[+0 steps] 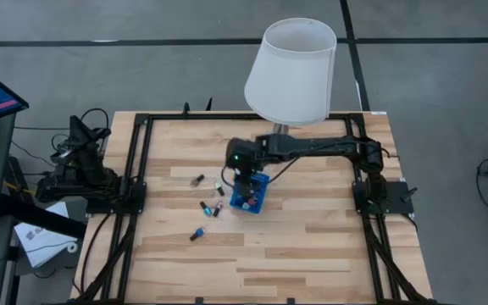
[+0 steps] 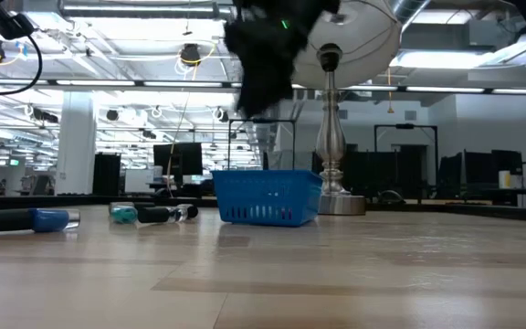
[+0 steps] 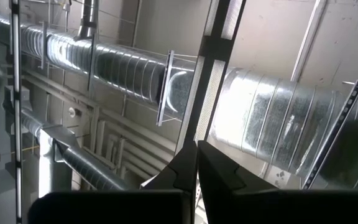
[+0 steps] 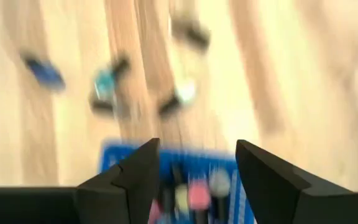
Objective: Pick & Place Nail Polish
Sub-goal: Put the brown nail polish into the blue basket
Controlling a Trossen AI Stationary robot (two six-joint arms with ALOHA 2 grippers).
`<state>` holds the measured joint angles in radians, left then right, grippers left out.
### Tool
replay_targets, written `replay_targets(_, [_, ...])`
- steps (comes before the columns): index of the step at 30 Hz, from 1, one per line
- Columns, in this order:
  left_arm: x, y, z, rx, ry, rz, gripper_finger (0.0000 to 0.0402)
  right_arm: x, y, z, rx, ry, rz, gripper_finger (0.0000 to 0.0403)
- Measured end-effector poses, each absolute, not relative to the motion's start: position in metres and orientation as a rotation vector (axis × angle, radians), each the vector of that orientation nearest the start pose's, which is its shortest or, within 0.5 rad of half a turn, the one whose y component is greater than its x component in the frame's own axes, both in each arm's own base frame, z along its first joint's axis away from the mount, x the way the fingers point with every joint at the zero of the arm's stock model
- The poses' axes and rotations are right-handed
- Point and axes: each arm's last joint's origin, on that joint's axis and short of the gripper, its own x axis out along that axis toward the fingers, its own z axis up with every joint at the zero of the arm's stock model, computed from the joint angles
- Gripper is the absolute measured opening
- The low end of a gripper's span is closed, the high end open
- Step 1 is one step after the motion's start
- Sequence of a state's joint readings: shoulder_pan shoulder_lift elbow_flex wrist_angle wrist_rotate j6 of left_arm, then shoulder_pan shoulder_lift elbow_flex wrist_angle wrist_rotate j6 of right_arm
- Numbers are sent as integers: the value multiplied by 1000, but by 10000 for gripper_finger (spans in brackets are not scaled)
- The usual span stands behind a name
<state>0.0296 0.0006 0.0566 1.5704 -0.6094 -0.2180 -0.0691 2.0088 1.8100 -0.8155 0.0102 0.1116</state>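
A small blue square basket [image 1: 252, 199] stands mid-table and holds several nail polish bottles [image 4: 197, 196]. More bottles lie on their sides on the wood to its left: a dark one [image 1: 197, 180], a pale one [image 1: 221, 185], a teal one [image 1: 203, 206], another [image 1: 218, 207] and a blue one [image 1: 197, 234]. In the low view the basket [image 2: 265, 196] stands right of the lying bottles [image 2: 35, 219]. My right gripper [image 4: 197, 155] hangs open and empty above the basket [image 1: 244, 178]. My left gripper [image 3: 197, 171] is shut, parked at the table's left edge [image 1: 83, 157], pointing at the ceiling.
A table lamp with a white shade [image 1: 291, 72] stands just behind the basket, its metal base [image 2: 333, 196] on the table to the basket's right in the low view. Black frame rails [image 1: 134, 195] run along both table sides. Bare wood lies toward the near edge.
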Motion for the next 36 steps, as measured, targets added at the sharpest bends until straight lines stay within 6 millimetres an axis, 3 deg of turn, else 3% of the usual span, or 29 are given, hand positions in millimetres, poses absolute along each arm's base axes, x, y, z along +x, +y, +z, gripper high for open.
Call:
replay_targets(5, [-6, 16, 269, -633, -1627, 323, 8, 441, -31, 336, 145, 811, -109, 184])
replay_targets(9, [-4, 16, 269, -631, -1616, 326, 8, 420, -18, 419, 69, 578, -52, 164])
replay_targets(13, [-2, 16, 269, -626, -1603, 329, 8, 365, -1, 500, -27, 330, 1, 143])
replay_targets(15, [-1, 16, 270, -624, -1597, 330, 8, 328, 6, 529, -72, 237, 11, 129])
replay_targets(19, [3, 17, 270, -620, -1576, 337, 8, 246, 20, 565, -91, 157, 0, 99])
replay_targets(22, [8, 17, 270, -627, -1545, 363, 8, 198, 32, 569, -51, 180, -34, 78])
replay_targets(26, [18, 18, 270, -636, -1487, 401, 8, 161, 48, 557, -66, 204, -97, 57])
replay_targets(30, [31, 19, 270, -616, -1411, 425, 8, 143, 60, 525, -75, 230, -161, 41])
replay_targets(36, [49, 19, 267, -583, -1299, 471, 8, 118, 63, 457, 0, 137, -127, 4])
